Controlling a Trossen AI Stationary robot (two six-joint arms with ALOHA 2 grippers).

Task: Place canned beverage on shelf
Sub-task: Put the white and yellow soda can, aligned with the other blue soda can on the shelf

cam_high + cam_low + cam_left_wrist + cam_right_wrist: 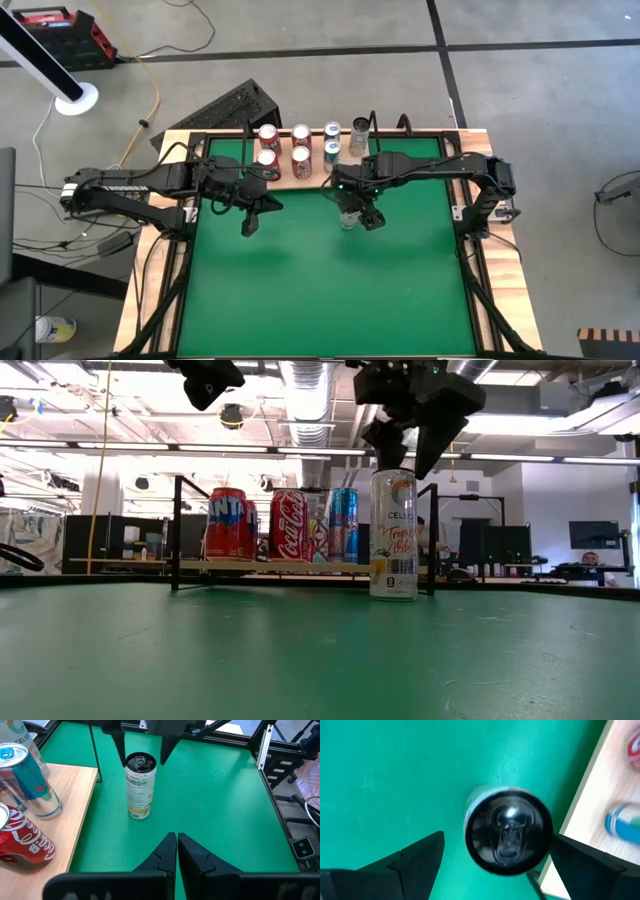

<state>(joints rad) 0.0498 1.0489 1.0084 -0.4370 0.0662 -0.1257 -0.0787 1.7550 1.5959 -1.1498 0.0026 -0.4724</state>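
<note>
Right wrist view shows you the right end effector [492,852] spread wide, its fingers either side of the white can [508,831] directly below, gripping nothing. That can stands upright on the green counter [300,280], just beside the shelf [310,172]. Your left end effector [177,851] is closed, empty.

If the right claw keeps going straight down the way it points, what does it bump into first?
Probably the top of the white can. The right claw hangs open just above it, a finger to each side, so it may slide around the can before reaching the green table.
</note>
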